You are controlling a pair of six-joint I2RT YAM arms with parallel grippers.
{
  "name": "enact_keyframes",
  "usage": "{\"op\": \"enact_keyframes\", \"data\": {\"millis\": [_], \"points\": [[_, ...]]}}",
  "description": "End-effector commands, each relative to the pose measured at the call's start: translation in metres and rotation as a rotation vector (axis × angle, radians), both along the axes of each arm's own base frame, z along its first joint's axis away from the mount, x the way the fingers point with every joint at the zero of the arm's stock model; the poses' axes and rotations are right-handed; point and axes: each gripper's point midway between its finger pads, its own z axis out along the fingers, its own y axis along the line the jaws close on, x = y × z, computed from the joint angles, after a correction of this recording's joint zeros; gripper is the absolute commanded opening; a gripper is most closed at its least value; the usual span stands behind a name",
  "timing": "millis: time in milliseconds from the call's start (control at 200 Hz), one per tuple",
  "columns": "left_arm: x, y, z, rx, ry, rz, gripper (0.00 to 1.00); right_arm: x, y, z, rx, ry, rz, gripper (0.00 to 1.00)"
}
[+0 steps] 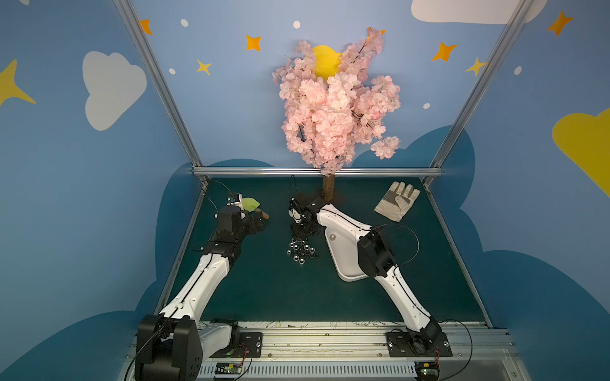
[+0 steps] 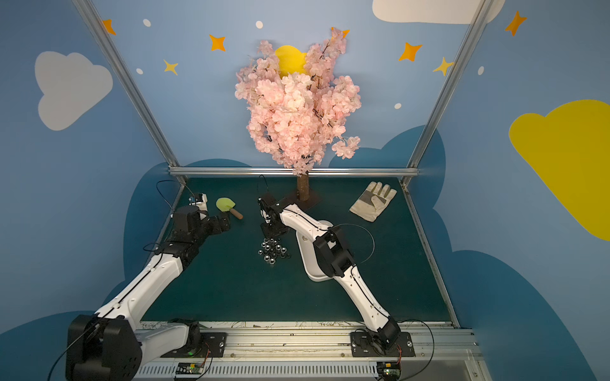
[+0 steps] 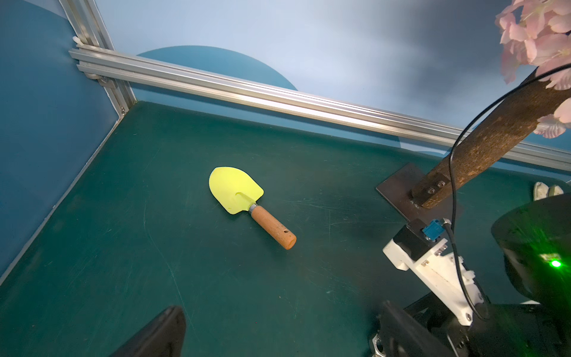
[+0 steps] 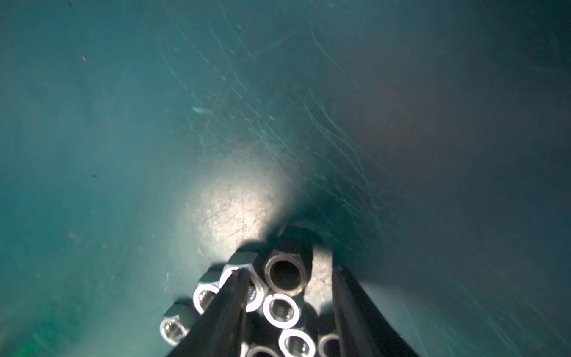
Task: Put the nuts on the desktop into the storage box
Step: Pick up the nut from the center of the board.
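Lying at mid-frame in both top views, the nuts (image 1: 302,250) (image 2: 274,251) made a tight heap on the green bench (image 1: 264,290); their number was hard to make out. Just right of them sat the white storage box (image 1: 336,254), its right side hidden under the right arm, so its contents could not be judged. The right pincer (image 1: 301,231) pointed down at the heap's far edge. In the right wrist view its dark fingers (image 4: 234,296), cut off by the lower frame edge, stood narrowly parted around one of the nuts (image 4: 284,275). One tip overlapped a neighbour, and bare bench showed beside the other tip. At centre left the left pincer (image 1: 259,226) hovered; in the left wrist view its cropped fingers (image 3: 160,330) stood wide, holding nothing. Beyond it lay a yellow trowel (image 3: 238,193), half hidden in a top view. Farthest back were a glove (image 1: 397,201) and a blossom tree (image 1: 333,109), its trunk foot partly masked.
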Motion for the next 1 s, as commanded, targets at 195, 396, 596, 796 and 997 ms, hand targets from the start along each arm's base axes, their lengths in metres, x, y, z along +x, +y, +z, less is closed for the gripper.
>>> {"op": "enact_keyframes", "data": {"millis": [195, 396, 596, 796, 997], "points": [[-0.004, 0.000, -0.001, 0.008, -0.006, 0.000, 1.00, 0.003, 0.008, 0.015, 0.062, 0.002, -0.035, 0.48], [-0.003, 0.000, -0.002, 0.007, -0.003, 0.001, 1.00, 0.017, 0.014, 0.022, 0.100, -0.057, -0.049, 0.48], [-0.004, 0.000, -0.001, 0.012, -0.007, 0.004, 1.00, 0.019, 0.005, -0.002, 0.028, -0.059, -0.084, 0.46], [-0.004, 0.000, -0.002, 0.013, -0.007, 0.004, 1.00, 0.007, -0.013, -0.021, -0.072, -0.044, -0.098, 0.42], [-0.004, 0.001, -0.002, 0.016, -0.008, 0.009, 1.00, -0.007, -0.023, -0.029, -0.141, -0.029, -0.080, 0.36]]}}
